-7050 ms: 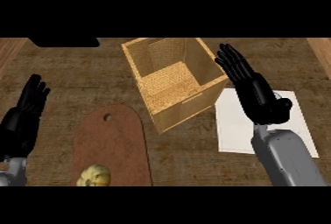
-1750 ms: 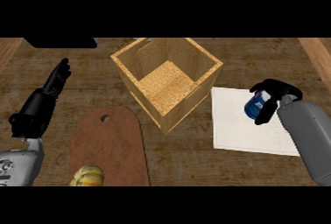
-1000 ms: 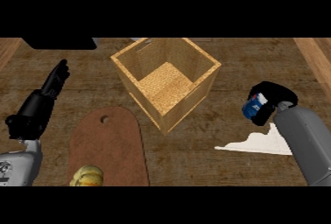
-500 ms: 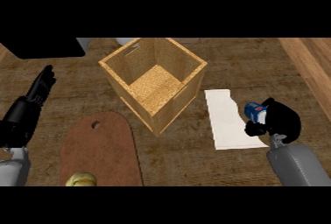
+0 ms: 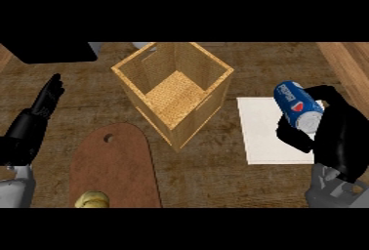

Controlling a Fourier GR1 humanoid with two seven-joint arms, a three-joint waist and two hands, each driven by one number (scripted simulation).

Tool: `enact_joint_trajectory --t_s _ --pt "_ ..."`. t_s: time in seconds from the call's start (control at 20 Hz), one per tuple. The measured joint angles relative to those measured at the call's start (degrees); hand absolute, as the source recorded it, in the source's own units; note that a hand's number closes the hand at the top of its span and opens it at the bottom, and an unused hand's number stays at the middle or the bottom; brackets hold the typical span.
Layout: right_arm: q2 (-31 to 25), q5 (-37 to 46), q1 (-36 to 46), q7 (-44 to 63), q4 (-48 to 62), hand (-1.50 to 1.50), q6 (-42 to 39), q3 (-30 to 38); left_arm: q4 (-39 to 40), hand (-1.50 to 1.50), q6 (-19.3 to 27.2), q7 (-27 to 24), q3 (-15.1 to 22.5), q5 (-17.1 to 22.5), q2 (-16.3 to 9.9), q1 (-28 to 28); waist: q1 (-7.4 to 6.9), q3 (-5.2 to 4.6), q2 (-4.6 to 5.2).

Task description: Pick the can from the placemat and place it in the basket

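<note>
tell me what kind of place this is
Probably a kitchen counter: a wooden top bearing a brown cutting board, a white placemat and a woven basket, with a blue drink can held in the right hand.

Bare counter lies between placemat and open-topped basket.

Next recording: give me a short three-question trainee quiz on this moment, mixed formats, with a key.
1. True or false: the can lies inside the basket.
2. Which hand holds the can? A) right hand B) left hand C) neither
3. Fill in: the white placemat lies to the ____ of the basket.

Key: 1 false, it is held over the placemat. 2 A, its fingers curl round the can; the left hand rests open. 3 right.
</note>
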State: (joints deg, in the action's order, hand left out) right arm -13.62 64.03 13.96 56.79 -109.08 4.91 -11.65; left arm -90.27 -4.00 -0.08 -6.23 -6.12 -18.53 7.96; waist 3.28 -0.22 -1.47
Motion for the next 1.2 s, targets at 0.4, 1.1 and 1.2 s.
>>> enact_joint_trajectory --t_s 0.4,1.1,1.2 --pt "5.1 4.5 15.7 5.3 -15.6 1.50 -11.9 -3.6 -0.3 0.00 -0.4 0.9 1.7 -0.8 1.0 2.3 -2.60 0.05 0.87" --pt "13.0 -3.2 50.5 7.9 12.5 1.50 -16.4 6.5 1.2 0.00 -1.4 -0.2 2.6 -1.2 1.8 4.5 -4.92 0.06 1.47" --pt "13.1 -4.7 53.2 8.3 17.2 1.50 -15.4 7.7 1.4 0.00 -1.3 0.2 2.7 -1.4 2.0 5.0 -5.09 0.07 1.54"
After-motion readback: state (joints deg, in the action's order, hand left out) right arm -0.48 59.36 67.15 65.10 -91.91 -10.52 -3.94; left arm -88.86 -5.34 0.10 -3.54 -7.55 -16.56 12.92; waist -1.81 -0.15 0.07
